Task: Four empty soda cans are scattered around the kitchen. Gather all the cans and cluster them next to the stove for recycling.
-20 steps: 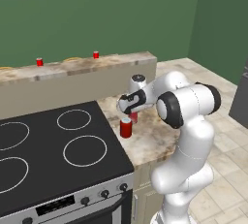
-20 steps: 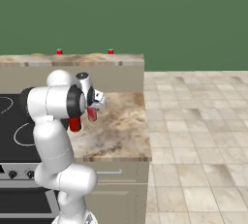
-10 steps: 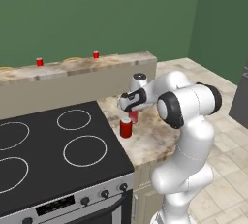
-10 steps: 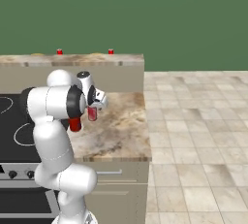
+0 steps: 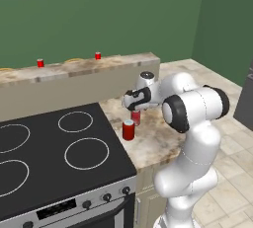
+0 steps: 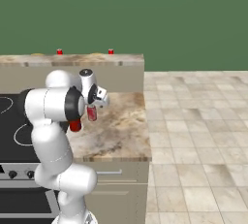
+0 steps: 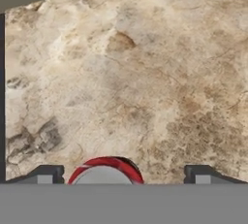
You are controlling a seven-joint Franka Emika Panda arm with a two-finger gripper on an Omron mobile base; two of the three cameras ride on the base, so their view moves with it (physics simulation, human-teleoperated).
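Two red soda cans stand on the tan counter just right of the black stove (image 5: 54,148). One soda can (image 5: 128,131) is nearest the cooktop edge. The other soda can (image 5: 136,118) stands directly under my gripper (image 5: 135,109), which is open. In the hand view this can's (image 7: 105,169) top sits low between the spread fingertips (image 7: 47,173), with gaps on both sides. From the right, the gripper (image 6: 92,105) hangs over that can (image 6: 91,114), and the nearer can (image 6: 75,126) is partly behind my arm. Two more soda cans (image 5: 40,63) (image 5: 98,56) stand on the back ledge.
The raised ledge (image 5: 118,64) runs behind the stove and counter. The counter (image 5: 153,140) ends at its front edge and at its right side, where the tiled floor (image 6: 193,121) begins. Stove knobs (image 5: 106,197) line the steel front panel.
The gripper's fingers are open above the can, which still stands on the counter beside the other one. The arm has hardly moved.
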